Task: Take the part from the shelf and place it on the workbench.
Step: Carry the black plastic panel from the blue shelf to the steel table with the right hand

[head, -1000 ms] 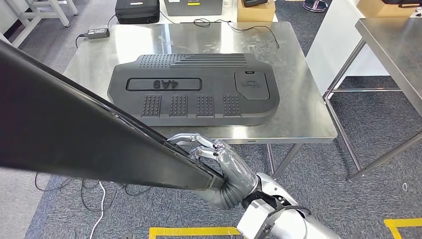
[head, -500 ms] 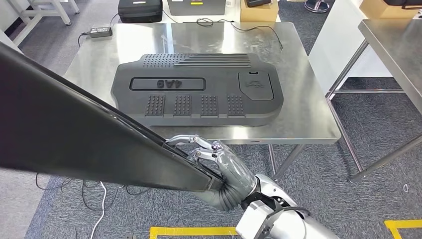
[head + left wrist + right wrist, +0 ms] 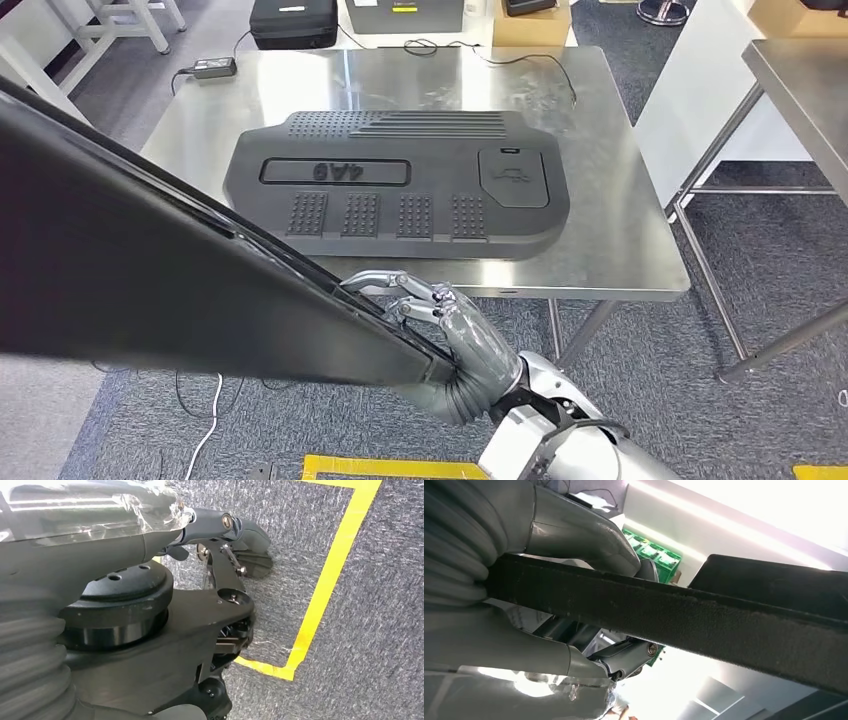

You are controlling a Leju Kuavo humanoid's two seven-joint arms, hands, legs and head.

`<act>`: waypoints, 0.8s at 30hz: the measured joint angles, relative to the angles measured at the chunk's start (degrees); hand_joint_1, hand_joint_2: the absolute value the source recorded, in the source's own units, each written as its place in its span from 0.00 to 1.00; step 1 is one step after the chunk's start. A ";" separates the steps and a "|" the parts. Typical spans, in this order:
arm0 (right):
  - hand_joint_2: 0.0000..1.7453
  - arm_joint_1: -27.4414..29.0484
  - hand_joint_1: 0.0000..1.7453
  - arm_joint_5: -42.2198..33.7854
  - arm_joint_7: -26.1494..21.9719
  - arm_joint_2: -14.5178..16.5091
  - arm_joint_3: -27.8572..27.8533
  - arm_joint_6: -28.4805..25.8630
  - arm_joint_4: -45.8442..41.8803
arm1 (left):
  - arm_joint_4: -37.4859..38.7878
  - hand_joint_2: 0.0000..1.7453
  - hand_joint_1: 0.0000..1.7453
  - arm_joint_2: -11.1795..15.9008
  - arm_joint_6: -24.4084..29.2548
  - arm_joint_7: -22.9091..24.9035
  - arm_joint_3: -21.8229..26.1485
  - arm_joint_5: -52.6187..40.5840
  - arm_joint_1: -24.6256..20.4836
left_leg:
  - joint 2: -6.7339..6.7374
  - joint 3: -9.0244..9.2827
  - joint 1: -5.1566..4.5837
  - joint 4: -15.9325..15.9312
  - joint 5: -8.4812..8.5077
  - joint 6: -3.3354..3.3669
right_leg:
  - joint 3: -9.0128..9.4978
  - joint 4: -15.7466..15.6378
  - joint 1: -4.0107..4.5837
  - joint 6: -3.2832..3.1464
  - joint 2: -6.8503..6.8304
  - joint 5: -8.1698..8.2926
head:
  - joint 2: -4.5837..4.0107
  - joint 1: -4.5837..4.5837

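Head view shows the right hand point(image 3: 440, 325) grasping the near edge of a long black panel point(image 3: 150, 270) — the part being carried — with the fingers point(image 3: 385, 282) wrapped over its rim. Right wrist view confirms this: the thumb and the fingers clamp the panel's edge point(image 3: 674, 615) from both faces. The panel's long axis runs from the right hand up and away toward the robot's left side, and it hangs just short of the steel workbench point(image 3: 620, 200), above the carpet on the robot's side of the bench.

The left hand point(image 3: 100, 555) appears in the left wrist view over carpet marked with yellow tape point(image 3: 325, 575); its fingers are open.

A moulded black cover point(image 3: 400, 185) already lies flat on the workbench, taking most of its middle. Its raised lettering reads "4A9" upside down from the robot's side. A power adapter point(image 3: 212, 67) sits at the bench's far left corner.

Judgement: the panel must travel forward past the bench's near edge, and bare steel remains mainly behind the cover.
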 joint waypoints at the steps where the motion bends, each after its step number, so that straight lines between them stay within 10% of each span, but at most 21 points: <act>1: 1.00 -0.01 1.00 0.01 -0.01 0.05 0.00 0.00 0.00 | -0.01 1.00 0.00 0.00 0.00 0.00 0.00 -0.01 -0.02 | 0.11 -0.27 0.08 1.04 -0.60 -0.23 | 0.23 -0.04 0.05 -0.45 -0.06 -0.12 | 0.00 -0.39; 5: 1.00 0.00 1.00 0.01 -0.01 0.16 0.02 0.00 0.03 | -0.01 1.00 0.00 0.00 0.00 0.00 -0.01 -0.01 0.03 | 0.43 -7.43 -0.19 14.81 -5.98 -0.27 | 1.30 -0.12 0.56 -1.71 -0.40 -0.98 | 0.00 -1.30; 7: 1.00 0.01 1.00 0.01 -0.01 0.16 0.04 0.00 0.04 | -0.01 1.00 0.00 0.00 0.00 0.00 -0.02 -0.01 0.12 | 0.43 -9.73 -0.50 17.28 -5.14 0.30 | 2.04 -0.11 0.99 -1.92 -0.39 -1.62 | 0.00 -1.30; 10: 1.00 -0.01 1.00 0.01 -0.01 0.18 0.04 0.00 0.05 | 0.02 1.00 0.00 0.11 0.00 0.00 -0.02 -0.01 0.15 | 0.51 -6.38 -1.52 7.65 1.59 2.31 | 3.85 -0.19 1.54 -1.98 -0.41 -2.94 | 0.00 -1.24; 12: 1.00 -0.04 1.00 0.01 -0.02 0.19 0.04 0.00 0.08 | 0.07 1.00 0.00 0.29 0.00 0.00 -0.02 -0.01 0.14 | 0.77 -4.30 -2.24 2.51 3.16 3.49 | 4.58 -0.54 1.53 -1.68 -0.56 -3.62 | 0.00 -0.99; 17: 1.00 -0.21 1.00 0.03 -0.03 0.19 0.04 0.00 0.09 | 0.11 1.00 0.00 0.38 0.00 -0.02 -0.02 0.00 0.29 | 0.51 -1.15 -1.89 -1.28 2.34 4.33 | 3.95 2.58 1.27 -0.26 -0.75 -3.44 | 0.00 -0.72; 21: 1.00 -0.21 1.00 0.05 -0.03 0.13 0.06 0.00 0.19 | 0.10 1.00 0.00 0.38 -0.01 -0.01 -0.02 -0.01 0.21 | 0.32 0.81 -1.69 -1.77 1.06 4.32 | -4.34 13.35 0.82 0.69 -0.46 -7.28 | 0.00 0.18; 24: 1.00 -0.17 1.00 0.05 -0.03 0.12 0.07 0.00 0.22 | 0.10 1.00 0.00 0.37 -0.02 -0.01 -0.02 0.00 0.28 | 0.26 2.63 -1.46 -1.45 -0.67 3.77 | -5.36 8.85 0.55 1.02 -0.48 -2.79 | 0.00 0.53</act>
